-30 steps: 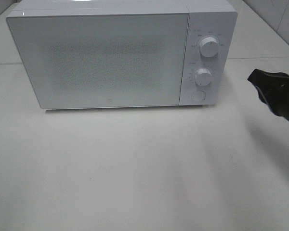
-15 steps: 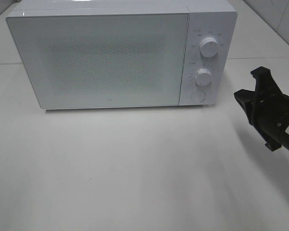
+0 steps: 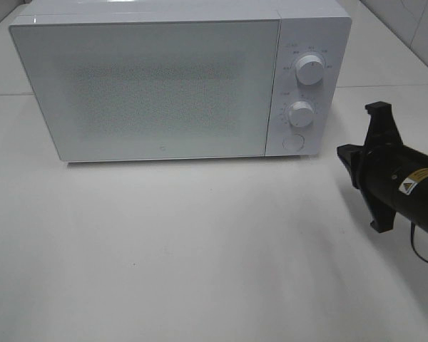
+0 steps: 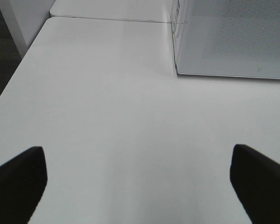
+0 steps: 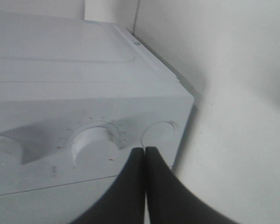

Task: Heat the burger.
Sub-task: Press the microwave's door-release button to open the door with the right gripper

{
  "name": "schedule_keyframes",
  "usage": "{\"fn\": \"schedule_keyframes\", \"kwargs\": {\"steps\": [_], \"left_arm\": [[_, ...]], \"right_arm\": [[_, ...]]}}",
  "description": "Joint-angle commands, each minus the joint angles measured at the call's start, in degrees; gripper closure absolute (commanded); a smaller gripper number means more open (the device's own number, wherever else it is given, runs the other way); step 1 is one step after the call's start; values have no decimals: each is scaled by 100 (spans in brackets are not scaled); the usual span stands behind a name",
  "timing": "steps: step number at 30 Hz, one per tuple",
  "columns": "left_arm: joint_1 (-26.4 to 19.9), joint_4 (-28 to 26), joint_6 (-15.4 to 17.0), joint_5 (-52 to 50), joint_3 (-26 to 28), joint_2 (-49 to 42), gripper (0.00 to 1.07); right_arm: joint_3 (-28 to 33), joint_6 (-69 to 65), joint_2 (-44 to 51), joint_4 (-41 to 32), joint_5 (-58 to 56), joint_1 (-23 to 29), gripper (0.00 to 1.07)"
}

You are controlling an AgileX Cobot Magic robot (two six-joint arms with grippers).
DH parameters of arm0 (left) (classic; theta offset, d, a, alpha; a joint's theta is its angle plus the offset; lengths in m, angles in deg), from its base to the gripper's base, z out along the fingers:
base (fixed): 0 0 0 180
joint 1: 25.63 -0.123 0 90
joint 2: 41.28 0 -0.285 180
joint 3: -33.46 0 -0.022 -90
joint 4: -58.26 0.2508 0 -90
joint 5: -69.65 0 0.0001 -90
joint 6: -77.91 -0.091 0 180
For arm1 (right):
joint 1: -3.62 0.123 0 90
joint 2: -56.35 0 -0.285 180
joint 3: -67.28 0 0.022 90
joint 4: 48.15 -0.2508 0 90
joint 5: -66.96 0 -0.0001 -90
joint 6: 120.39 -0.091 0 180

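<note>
Operator: Movement since a second ago?

Observer: Only the right gripper. Back then it was a dark shape at the right edge of the high view. Now it has come in toward the microwave, and its tip sits near the right side of the control panel, about level with the round button and apart from it. The wrist has rolled as well, so its crossbar stands nearly upright. The microwave and the table look just as they did.

Operator: Jaws?

Observer: The right pair is pressed together with nothing between them. In the right wrist view the joined tip lies in front of the panel, between the lower knob and the round button. The left gripper is spread wide over bare table and holds nothing, with a corner of the microwave further ahead of it.

Operator: Burger, then: where is it, and which way does it point?

Observer: I cannot tell. It shows in none of the three views. The door is shut, and its pale speckled panel reveals nothing behind it, so the burger's place, its facing and its long axis cannot be read from here
</note>
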Motion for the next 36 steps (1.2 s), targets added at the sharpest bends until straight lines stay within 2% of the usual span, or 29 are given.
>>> {"fn": "schedule_keyframes", "kwargs": {"steps": [1,26,36], "left_arm": [[-11,17,0,-92,-23,-23,6],[-11,17,0,-92,-23,-23,6],[-11,17,0,-92,-23,-23,6]], "right_arm": [[-212,-372,-424,-143,252,286,106],[-1753,-745,-1421,-178,-659,367,104],[-2103,-773,-1599,-178,-848,361,104]]}}
